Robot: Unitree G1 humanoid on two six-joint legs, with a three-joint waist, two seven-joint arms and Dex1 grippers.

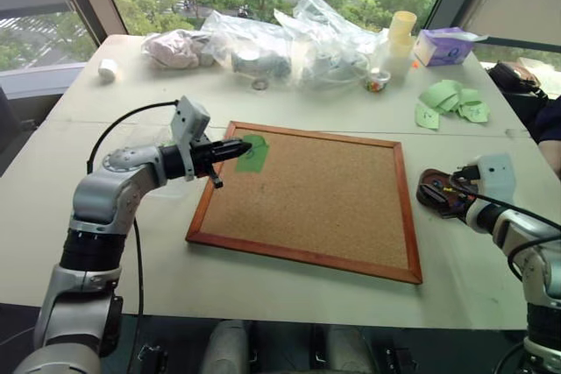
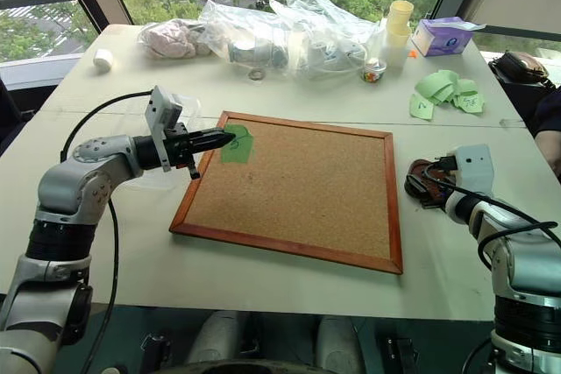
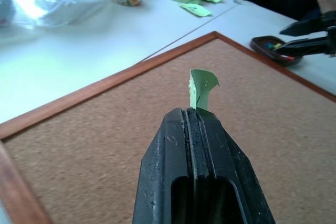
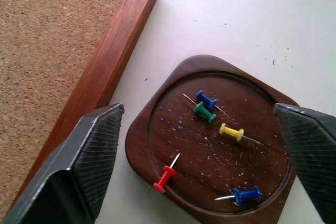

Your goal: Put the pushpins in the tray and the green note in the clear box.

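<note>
A: Where is the green note (image 3: 202, 88)?

B: Left of centre in the head view, over the upper left corner of the cork board (image 1: 311, 199). The left hand (image 3: 198, 113) has its fingers pressed together on the note's lower edge, and the paper curls up past the fingertips.

A: Any writing on it?

B: A dark scribble, too small to read. The pale-green slips (image 1: 451, 101) at upper right carry marks as well, unreadable too.

A: And the right hand (image 4: 202, 145)?

B: Spread wide, low at the right edge of the frame, directly over the tray (image 4: 137, 140), with one finger to either side of it. It grips nothing.

A: The pushpins (image 4: 231, 131)?

B: Five lie in the tray: two blue, one green, one yellow, one red. The tray rests on the desk (image 1: 289, 291), just beside the board's right frame.

A: Any labels elsewhere?

B: A purple tissue box (image 1: 443, 45) sits at the top right, print illegible, beside clear bags (image 1: 307, 41).
</note>
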